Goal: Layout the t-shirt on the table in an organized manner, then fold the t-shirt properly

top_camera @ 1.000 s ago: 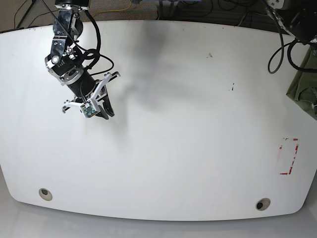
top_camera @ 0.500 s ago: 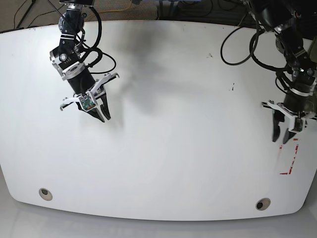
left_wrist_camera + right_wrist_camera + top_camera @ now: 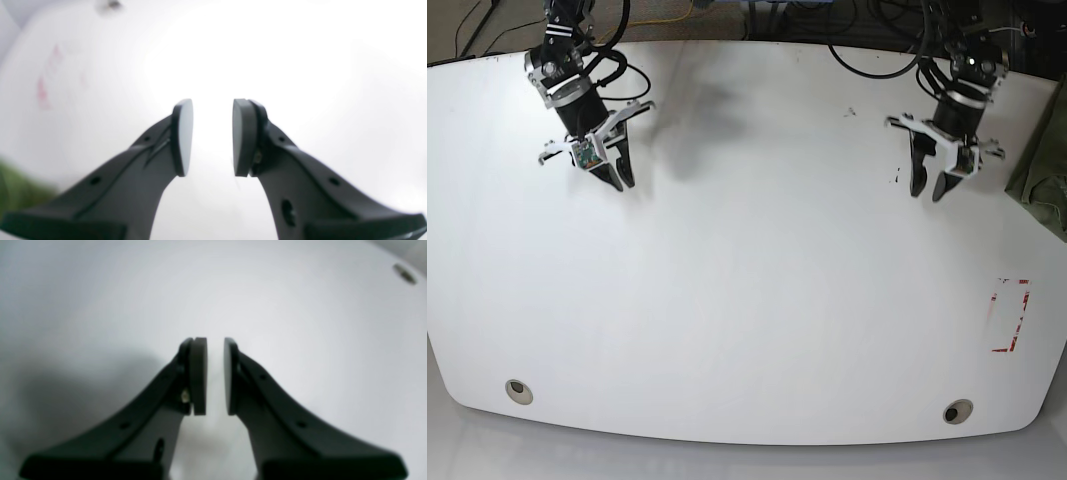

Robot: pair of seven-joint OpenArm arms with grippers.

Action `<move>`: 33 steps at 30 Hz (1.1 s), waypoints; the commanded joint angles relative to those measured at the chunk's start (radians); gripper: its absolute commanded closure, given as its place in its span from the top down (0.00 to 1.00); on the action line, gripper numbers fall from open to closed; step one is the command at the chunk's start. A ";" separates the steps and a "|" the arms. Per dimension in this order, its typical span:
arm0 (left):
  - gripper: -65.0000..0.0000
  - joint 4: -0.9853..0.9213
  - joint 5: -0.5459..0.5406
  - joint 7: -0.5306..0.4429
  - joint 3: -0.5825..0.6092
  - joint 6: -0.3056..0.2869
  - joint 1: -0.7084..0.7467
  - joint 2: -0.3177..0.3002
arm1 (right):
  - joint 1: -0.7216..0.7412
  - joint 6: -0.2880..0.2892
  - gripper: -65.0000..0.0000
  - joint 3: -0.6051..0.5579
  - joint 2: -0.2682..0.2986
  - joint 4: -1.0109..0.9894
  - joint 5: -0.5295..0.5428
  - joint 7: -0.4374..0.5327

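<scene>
My left gripper point(image 3: 213, 137) is nearest to the work. Its jaws stand moderately apart and I see only white surface between them, so I am holding nothing there. My right gripper point(image 3: 215, 376) has a narrower gap, also with nothing in it. Both point down over the table point(image 3: 757, 300), side by side but well apart; neither touches the surface.

The t-shirt point(image 3: 1044, 175) lies out to my left, at the side of the table, and runs out of the base view. I see only olive-green cloth with a slanting edge, and a blurred corner of it in my left wrist view. I cannot tell how it is folded or bunched, nor where its sleeves and collar are.

Farther out on that same side is the red tape mark point(image 3: 1025, 318), and beyond it, near the far edge, one round grommet hole point(image 3: 958, 411). The other hole point(image 3: 519, 391) sits far out on my right.

I judge that I am at the end, with the cloth set aside and my arms drawing back. The next move is for both arms to draw back off the table, leaving the cloth where it lies. A shallow pinch could slip or drag up wrinkles.
</scene>
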 commanded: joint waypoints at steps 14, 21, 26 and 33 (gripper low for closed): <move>0.27 0.116 -0.024 -0.040 0.091 0.000 0.445 0.076 | -0.346 -0.004 0.12 0.098 0.009 0.105 0.177 0.030; 0.27 0.111 -0.024 -0.040 0.091 0.000 0.597 0.073 | -0.522 -0.004 0.12 0.102 0.009 0.123 0.283 0.030; 0.27 0.098 -0.022 -0.036 0.088 0.000 0.687 0.072 | -0.638 -0.001 0.12 0.096 0.008 0.119 0.313 0.030; 0.27 -0.027 -0.022 -0.036 0.093 0.000 0.727 0.010 | -0.728 0.004 0.12 0.093 -0.051 0.070 0.308 0.030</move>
